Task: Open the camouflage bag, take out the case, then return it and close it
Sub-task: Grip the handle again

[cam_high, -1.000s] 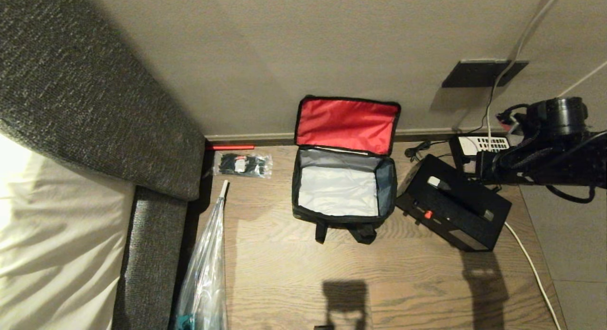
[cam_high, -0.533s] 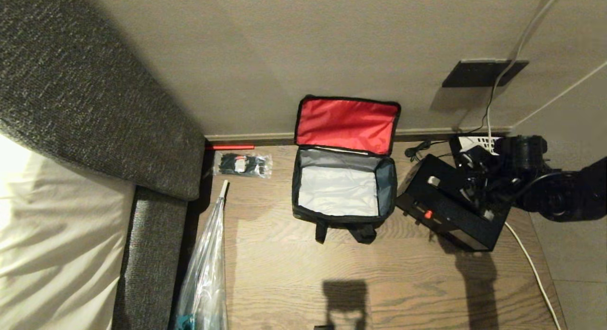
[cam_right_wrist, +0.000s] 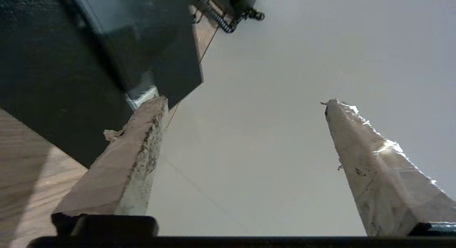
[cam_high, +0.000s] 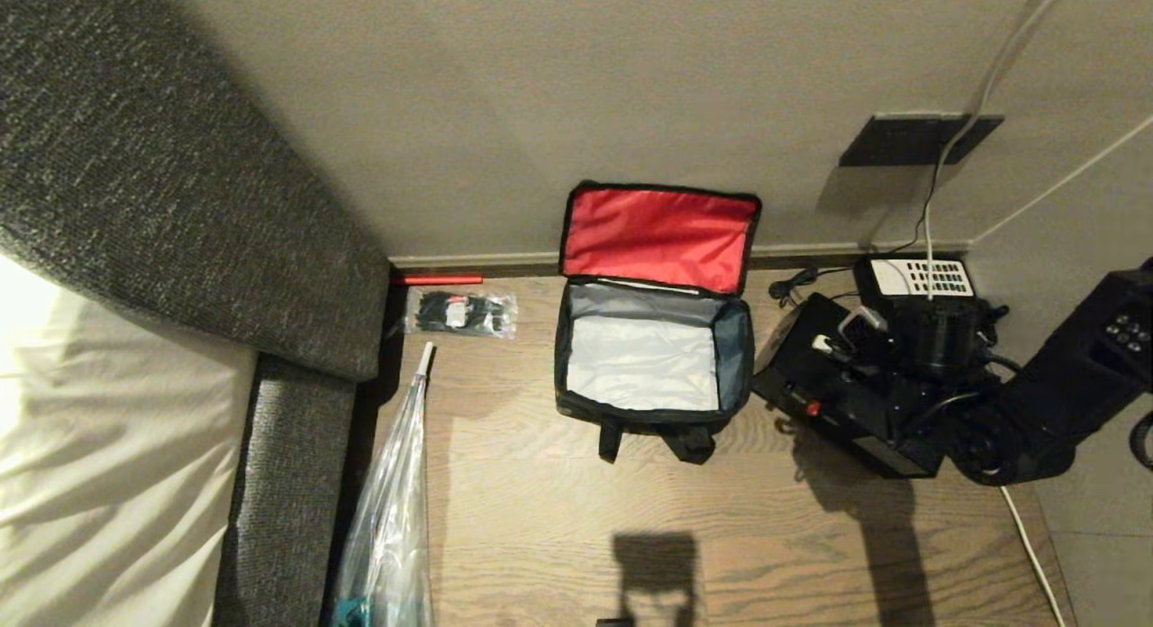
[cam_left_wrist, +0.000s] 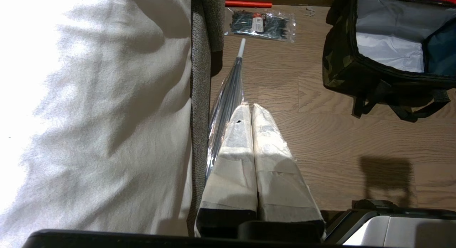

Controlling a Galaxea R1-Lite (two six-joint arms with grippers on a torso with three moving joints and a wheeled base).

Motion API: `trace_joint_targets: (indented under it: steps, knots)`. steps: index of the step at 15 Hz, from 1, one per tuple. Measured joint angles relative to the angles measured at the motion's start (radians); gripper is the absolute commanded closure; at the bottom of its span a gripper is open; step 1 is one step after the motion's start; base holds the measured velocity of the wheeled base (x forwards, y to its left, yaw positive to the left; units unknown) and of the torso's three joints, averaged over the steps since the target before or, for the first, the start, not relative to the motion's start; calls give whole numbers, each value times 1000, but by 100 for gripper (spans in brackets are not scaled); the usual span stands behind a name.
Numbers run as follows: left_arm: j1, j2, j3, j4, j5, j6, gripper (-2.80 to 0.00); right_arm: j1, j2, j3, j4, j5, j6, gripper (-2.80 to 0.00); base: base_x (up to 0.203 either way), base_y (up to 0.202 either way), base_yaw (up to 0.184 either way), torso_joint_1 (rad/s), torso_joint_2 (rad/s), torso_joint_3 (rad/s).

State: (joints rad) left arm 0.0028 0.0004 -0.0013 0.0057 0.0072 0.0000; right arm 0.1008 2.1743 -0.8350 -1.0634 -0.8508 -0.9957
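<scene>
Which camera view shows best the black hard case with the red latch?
The head view: the black rectangular hard case lies on the floor beside the open bag, partly covered by the right arm. The right wrist view shows a large part of it, close up; the left wrist view shows none.

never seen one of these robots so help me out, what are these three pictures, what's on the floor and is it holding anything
It is a two-armed robot on wheels, photographed by three of its own cameras at once. One camera sits on its head and looks down at a wooden floor; one sits on each wrist, looking out past the fingers.

On the floor stands the camouflage bag, lid flung open with red lining showing, empty inside. Beside it, on the robot's right, lies the case, black with a small red latch. A telephone sits behind it by the wall. Further left lie a packet of cable ties and a clear umbrella, next to a bed.

The right gripper is at the case with fingers wide apart, holding nothing. The left gripper is parked above the floor, fingers shut, empty.
</scene>
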Motion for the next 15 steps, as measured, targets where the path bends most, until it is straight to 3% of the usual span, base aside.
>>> trace_joint_targets:
  steps: [3, 8, 15]
  knots:
    - [0, 0, 0, 0, 0, 0, 0, 20, 80, -36, -81, -91, 2, -280, 0, 0, 0, 0, 0, 0]
    - [0, 0, 0, 0, 0, 0, 0, 25, 177, -85, -159, -95, -8, -280, 0, 0, 0, 0, 0, 0]
    - [0, 0, 0, 0, 0, 0, 0, 25, 265, -151, -273, -98, -150, -280, 0, 0, 0, 0, 0, 0]
